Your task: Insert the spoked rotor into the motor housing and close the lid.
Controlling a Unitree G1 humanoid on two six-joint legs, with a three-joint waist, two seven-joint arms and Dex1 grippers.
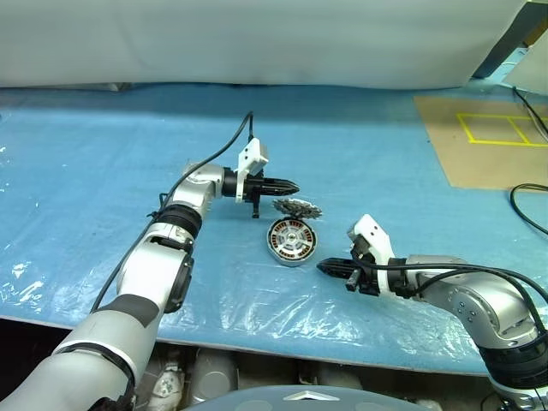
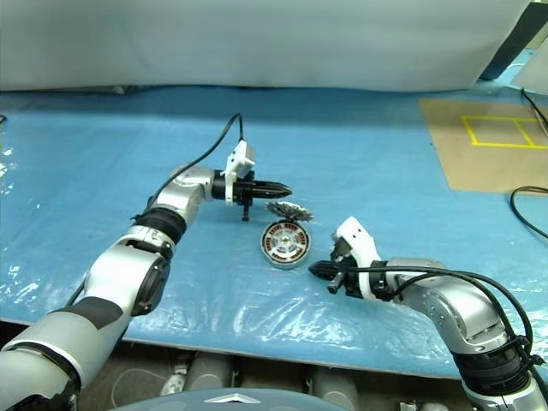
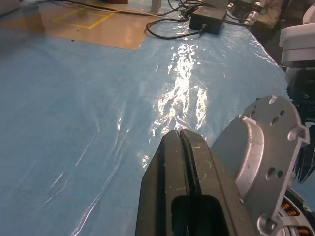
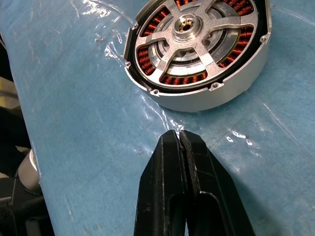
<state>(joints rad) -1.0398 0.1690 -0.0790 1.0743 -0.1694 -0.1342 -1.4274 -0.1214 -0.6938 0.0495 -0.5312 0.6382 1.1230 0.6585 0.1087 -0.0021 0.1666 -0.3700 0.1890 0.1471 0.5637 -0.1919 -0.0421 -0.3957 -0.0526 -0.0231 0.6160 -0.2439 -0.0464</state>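
The motor housing [image 1: 291, 254] sits on the blue table cover, a grey cup with copper windings. The spoked rotor [image 4: 189, 40] lies inside it, silver spokes and hub over the windings. The lid [image 1: 298, 207] stands tilted up at the housing's far edge, ridged face showing; its grey face [image 3: 266, 147] is close beside my left fingers. My left gripper [image 1: 291, 185] is shut and empty, pointing right just above and behind the lid. Whether it touches the lid I cannot tell. My right gripper [image 4: 178, 135] is shut and empty, its tips a short way from the housing's near wall [image 4: 197, 101].
A brown board with yellow tape squares [image 1: 488, 141] lies at the back right, with a black cable [image 1: 527, 205] by it. A black box with cables [image 3: 209, 19] sits further off. The table's front edge [image 1: 257, 338] runs close to me.
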